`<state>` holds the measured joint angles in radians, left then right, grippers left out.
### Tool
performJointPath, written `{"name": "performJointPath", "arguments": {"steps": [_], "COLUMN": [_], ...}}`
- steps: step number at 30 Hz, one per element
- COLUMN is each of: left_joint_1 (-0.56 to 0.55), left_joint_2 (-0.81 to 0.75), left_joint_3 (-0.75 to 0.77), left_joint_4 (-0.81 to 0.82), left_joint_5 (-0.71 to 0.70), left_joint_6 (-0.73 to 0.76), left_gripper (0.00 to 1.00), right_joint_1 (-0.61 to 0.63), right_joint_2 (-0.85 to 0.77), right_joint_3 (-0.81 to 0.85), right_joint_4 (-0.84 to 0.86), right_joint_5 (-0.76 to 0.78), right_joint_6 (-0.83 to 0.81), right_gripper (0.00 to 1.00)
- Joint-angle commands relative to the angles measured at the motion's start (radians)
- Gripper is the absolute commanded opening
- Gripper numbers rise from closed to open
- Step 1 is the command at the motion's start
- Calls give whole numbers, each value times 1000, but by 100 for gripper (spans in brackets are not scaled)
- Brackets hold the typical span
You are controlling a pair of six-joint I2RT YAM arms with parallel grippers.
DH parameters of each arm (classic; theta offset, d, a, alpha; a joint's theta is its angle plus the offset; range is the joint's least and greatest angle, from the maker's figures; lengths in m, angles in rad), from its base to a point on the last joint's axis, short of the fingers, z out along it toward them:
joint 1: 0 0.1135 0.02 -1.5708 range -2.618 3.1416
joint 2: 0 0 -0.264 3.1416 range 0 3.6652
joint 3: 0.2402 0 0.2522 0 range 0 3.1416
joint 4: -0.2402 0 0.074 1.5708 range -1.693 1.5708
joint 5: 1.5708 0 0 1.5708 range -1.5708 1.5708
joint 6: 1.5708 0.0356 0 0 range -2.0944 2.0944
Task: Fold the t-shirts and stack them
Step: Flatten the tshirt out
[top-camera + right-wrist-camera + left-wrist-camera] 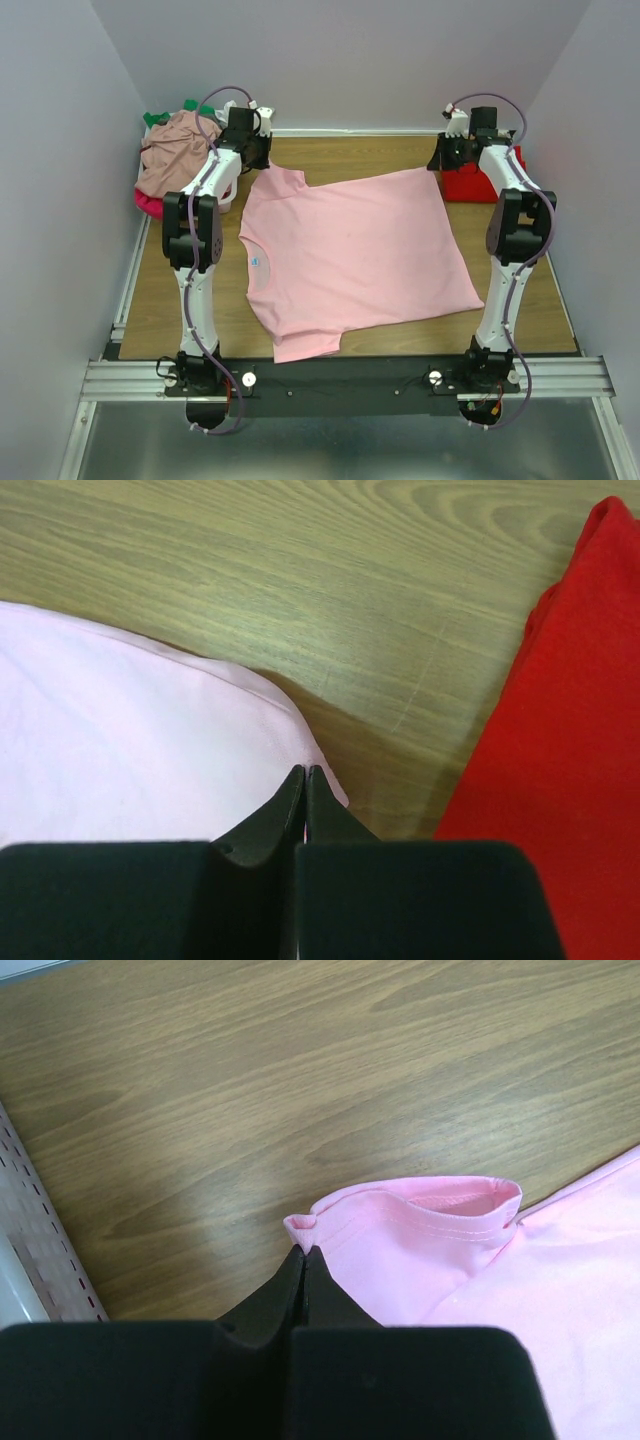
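A light pink t-shirt lies spread flat on the wooden table, its neck with a small blue label toward the left. My left gripper is shut on the edge of the shirt's far left sleeve, pinched at the fingertips. My right gripper is shut on the shirt's far right hem corner. A bright red t-shirt lies at the far right, beside that corner, and shows in the right wrist view.
A white basket at the far left holds a heap of tees: dusty rose on top, magenta below, green behind. Its perforated wall shows in the left wrist view. Grey walls enclose the table.
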<state>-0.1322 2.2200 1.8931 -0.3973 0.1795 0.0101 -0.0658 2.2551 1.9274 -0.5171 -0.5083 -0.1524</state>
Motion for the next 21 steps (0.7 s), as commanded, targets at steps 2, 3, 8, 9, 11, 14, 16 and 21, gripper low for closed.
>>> {"name": "performJointPath", "arguments": {"steps": [2,3,8,9,11,14,16,21], "left_joint_1": [0,0,0,0,0,0,0,0], "left_joint_2": [-71,-83,-207,-230,-302,-411,-495,-704], "left_joint_3": [-15,-22,-89,-104,-158,-228,-273,-353], "left_joint_4": [25,28,78,87,118,155,172,221], "left_joint_5": [21,28,69,81,93,103,107,115], "left_joint_6": [-6,-6,-6,-33,-39,-47,-56,-82], "left_gripper": [0,0,0,0,0,0,0,0], "right_joint_1": [-2,-2,-2,-2,-2,-2,-2,-2], "right_joint_2": [-58,-72,-186,-205,-276,-378,-429,-636], "right_joint_3": [1,-4,-48,-57,-91,-140,-159,-177], "right_joint_4": [14,14,14,14,14,14,12,5], "right_joint_5": [5,-1,-47,-53,-71,-94,-101,-90], "right_joint_6": [-30,-35,-53,-56,-75,-87,-95,-130], "right_gripper": [6,5,5,5,4,4,4,4]}}
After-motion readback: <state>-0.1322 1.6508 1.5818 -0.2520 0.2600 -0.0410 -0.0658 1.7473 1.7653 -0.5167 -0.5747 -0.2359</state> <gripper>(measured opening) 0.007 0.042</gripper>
